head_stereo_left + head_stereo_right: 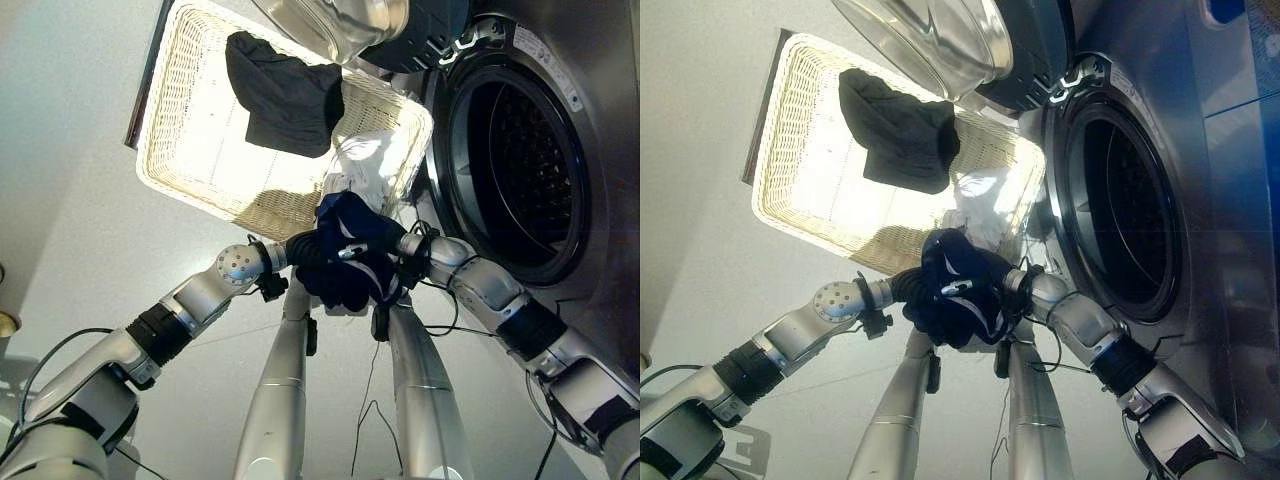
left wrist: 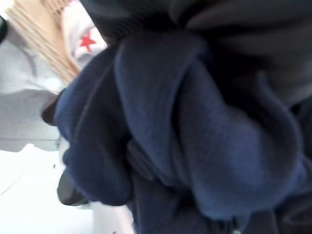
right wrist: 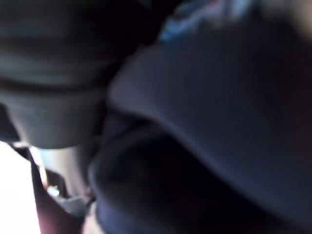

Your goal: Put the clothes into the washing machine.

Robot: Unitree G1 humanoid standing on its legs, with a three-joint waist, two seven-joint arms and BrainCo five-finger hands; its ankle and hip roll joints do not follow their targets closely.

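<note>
Holding a bundled navy garment (image 1: 345, 250) between left hand (image 1: 305, 250) and right hand (image 1: 405, 262), just before the wicker basket (image 1: 180, 120) and left of the open washing machine drum (image 1: 520, 170). Fingers buried in the cloth, so could not tell how far closed. Black garment (image 1: 285, 95) lying in the basket, white cloth (image 1: 360, 170) beside.

Hard light overexposes the pale woven wicker basket (image 1: 190, 120) at upper left, washing its floor out to white. The washing machine's round drum opening (image 1: 525, 165) at right stays dark. Both wrist views are blurred, crowded by navy blue fleece cloth (image 2: 195, 146).
</note>
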